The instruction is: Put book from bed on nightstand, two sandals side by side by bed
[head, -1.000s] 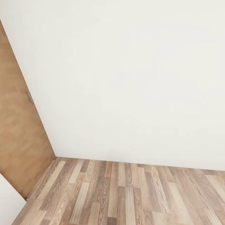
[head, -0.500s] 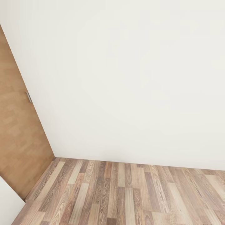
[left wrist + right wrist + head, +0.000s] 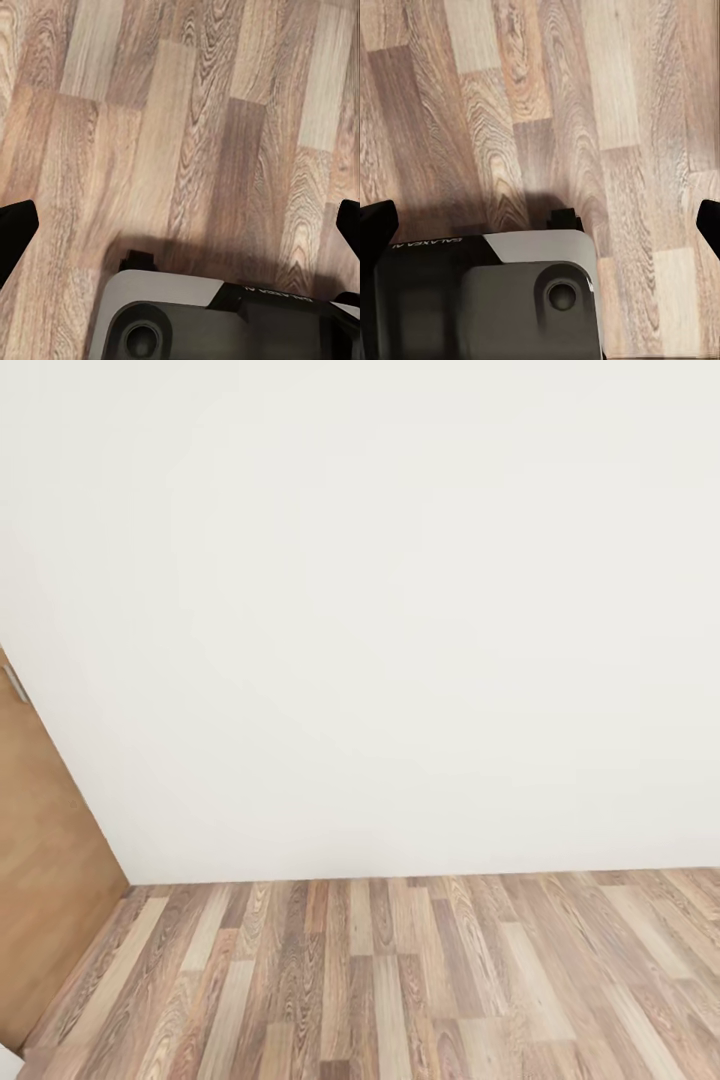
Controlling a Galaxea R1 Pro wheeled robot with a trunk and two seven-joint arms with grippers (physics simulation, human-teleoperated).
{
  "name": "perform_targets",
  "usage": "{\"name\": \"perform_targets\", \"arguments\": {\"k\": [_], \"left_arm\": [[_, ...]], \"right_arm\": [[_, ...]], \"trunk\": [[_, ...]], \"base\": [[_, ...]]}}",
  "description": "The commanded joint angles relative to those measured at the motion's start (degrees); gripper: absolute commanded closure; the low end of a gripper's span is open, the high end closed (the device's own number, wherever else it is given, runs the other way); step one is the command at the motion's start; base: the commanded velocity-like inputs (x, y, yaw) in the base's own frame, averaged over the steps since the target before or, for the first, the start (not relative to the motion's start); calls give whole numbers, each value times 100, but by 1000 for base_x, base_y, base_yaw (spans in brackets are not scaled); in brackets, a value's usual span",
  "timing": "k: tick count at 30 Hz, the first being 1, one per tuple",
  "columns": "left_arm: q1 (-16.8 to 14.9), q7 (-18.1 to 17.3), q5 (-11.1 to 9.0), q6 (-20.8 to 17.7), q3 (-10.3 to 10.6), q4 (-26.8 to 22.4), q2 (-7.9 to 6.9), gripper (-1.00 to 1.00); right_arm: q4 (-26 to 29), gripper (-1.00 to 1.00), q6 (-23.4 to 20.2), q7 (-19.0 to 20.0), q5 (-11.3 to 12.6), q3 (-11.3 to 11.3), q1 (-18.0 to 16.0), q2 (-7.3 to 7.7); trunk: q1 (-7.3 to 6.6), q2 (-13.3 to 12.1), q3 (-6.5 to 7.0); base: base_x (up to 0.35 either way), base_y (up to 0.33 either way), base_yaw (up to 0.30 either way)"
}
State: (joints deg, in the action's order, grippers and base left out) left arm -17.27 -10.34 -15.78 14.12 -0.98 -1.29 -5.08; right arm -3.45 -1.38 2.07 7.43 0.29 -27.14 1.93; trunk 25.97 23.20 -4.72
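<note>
The book, the bed, the nightstands and the sandals are out of view. Straight ahead in the head view stands a plain white wall [image 3: 400,610] above a brown wood-plank floor [image 3: 400,980]. My left gripper [image 3: 180,229] hangs open over the planks, its dark fingertips [image 3: 15,232] far apart with nothing between them. My right gripper [image 3: 540,225] is open in the same way above the floor, and its fingertips [image 3: 375,225] hold nothing.
A light brown wooden door [image 3: 40,880] with a small metal fitting [image 3: 12,682] stands at the left of the head view, meeting the wall at a corner. My grey and black base [image 3: 217,322] shows below the left gripper and the base [image 3: 510,300] below the right one.
The whole head picture has shifted: the camera has turned to the right, so the wooden door has slid toward the left edge and the wall takes up more of the view.
</note>
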Motion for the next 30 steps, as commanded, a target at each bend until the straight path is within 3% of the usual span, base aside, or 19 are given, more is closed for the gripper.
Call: {"name": "perform_targets", "arguments": {"k": [1, 30], "left_arm": [[-4, -38, -40, 12, -8, 7, -2, -100], [-4, -44, -40, 12, -8, 6, -2, -100]], "right_arm": [[-13, -100, -3, 22, 56, 7, -10, 0], [-6, -100, -3, 22, 56, 7, -10, 0]], "trunk": [[3, 12, -12], [3, 12, -12]], "base": [[0, 0, -300], [0, 38, -300]]}}
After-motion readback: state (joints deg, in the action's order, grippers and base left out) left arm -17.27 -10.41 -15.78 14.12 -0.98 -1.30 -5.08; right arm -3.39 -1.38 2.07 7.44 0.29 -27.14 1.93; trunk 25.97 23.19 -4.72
